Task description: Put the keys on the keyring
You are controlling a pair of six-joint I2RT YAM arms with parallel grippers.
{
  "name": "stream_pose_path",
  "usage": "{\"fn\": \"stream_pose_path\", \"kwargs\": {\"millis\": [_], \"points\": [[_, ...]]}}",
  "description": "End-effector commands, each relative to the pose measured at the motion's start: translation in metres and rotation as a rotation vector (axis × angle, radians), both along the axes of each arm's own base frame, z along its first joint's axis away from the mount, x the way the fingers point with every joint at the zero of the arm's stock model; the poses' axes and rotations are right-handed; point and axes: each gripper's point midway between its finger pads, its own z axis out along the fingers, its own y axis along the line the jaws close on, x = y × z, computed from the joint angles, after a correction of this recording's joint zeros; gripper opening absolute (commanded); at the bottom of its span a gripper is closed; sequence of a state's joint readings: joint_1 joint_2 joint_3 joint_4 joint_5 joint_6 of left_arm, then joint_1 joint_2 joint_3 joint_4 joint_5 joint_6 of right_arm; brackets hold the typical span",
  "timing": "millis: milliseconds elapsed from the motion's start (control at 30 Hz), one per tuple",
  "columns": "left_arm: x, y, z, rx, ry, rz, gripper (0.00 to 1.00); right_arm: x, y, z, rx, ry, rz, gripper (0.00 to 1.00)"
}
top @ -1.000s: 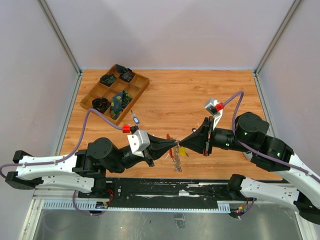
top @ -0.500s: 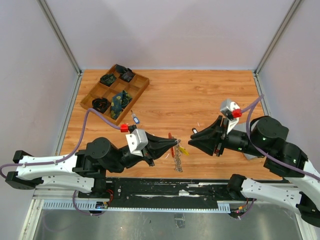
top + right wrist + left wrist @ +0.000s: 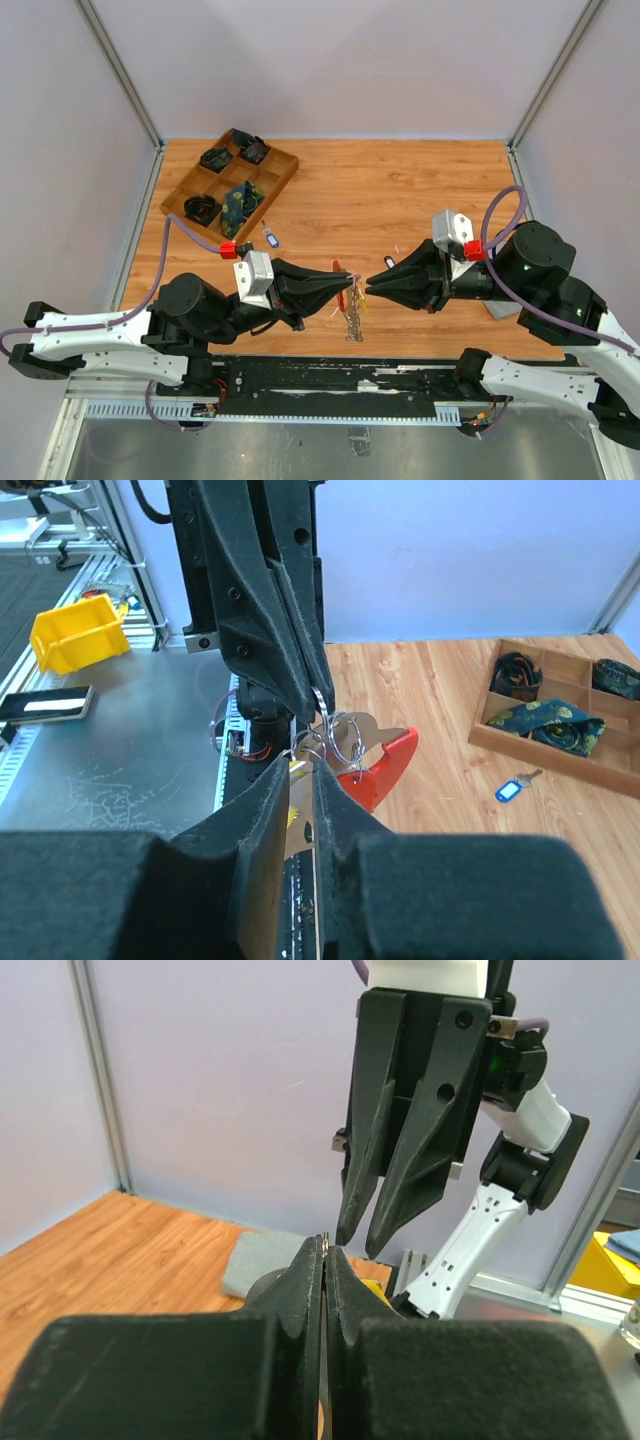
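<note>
My left gripper (image 3: 344, 289) pinches keyring (image 3: 338, 738). My right gripper (image 3: 372, 289) at ring, fingers slightly apart, nothing visibly held. Yellow key (image 3: 361, 303) hangs there, likely threaded; blue key (image 3: 268, 237) on table (image 3: 420, 190), left to do.

Bright, even light (blurred foreground)

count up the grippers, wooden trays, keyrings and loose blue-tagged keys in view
grippers: 2 (left gripper, right gripper)
wooden tray: 1
keyring: 1
blue-tagged key: 1
total: 5
</note>
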State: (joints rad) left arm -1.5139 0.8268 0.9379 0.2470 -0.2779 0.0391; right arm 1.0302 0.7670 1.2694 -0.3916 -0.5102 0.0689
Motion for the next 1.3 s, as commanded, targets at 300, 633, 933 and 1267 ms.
{"fn": "stream_pose_path", "kwargs": {"millis": [300,633,933,1267], "points": [[-0.009,0.007,0.023,-0.101,0.0,-0.046,0.0,-0.015,0.006,0.019,0.042,-0.112,0.111,0.18],[-0.011,0.005,0.021,-0.09,-0.004,-0.056,0.0,-0.012,0.008,0.016,0.035,-0.108,0.1,0.24],[-0.01,0.004,0.02,-0.087,-0.004,-0.055,0.0,-0.012,0.009,0.014,0.026,-0.101,0.103,0.24],[-0.012,0.001,0.019,-0.078,-0.006,-0.063,0.01,-0.015,0.013,0.013,0.024,-0.095,0.132,0.26]]}}
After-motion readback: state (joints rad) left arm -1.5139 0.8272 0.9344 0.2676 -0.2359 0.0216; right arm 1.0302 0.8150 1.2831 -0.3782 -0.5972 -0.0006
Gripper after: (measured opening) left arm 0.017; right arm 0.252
